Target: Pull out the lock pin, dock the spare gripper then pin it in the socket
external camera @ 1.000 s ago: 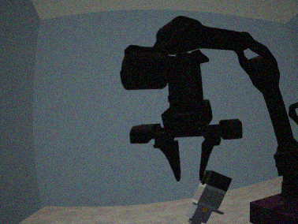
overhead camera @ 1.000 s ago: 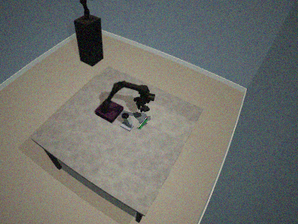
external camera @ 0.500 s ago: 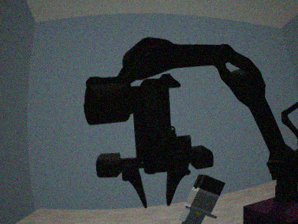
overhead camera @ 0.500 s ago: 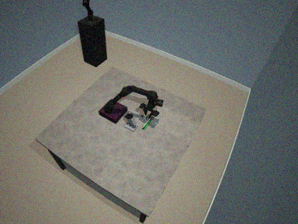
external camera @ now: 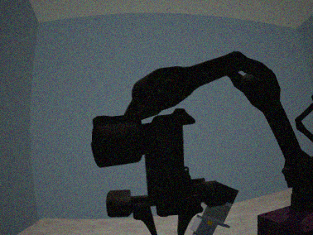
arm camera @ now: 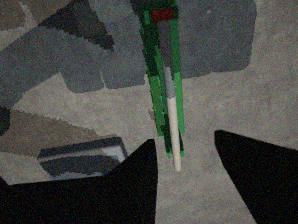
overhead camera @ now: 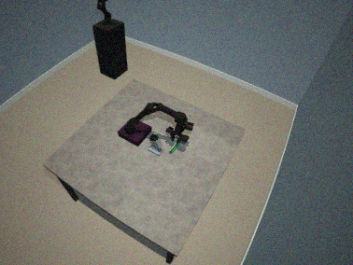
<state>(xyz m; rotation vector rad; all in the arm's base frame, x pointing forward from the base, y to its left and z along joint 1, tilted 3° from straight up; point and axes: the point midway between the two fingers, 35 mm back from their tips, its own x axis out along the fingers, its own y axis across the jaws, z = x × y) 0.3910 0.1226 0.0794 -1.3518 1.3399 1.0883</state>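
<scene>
gripper above the green holder

the gripper [overhead camera: 175,139] [external camera: 167,232] [arm camera: 184,141] has its fingers apart, clamped on nothing. below lies a green holder [overhead camera: 174,147] [arm camera: 179,110] with a pale rod [arm camera: 174,125]. nearer the arm's base [overhead camera: 138,137] [external camera: 271,223], a thin pin [external camera: 225,226] crosses the tilted mount [overhead camera: 155,149] [external camera: 217,212].

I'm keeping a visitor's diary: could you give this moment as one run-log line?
tool: open, empty | green holder: below | pale rod: in holder
</scene>
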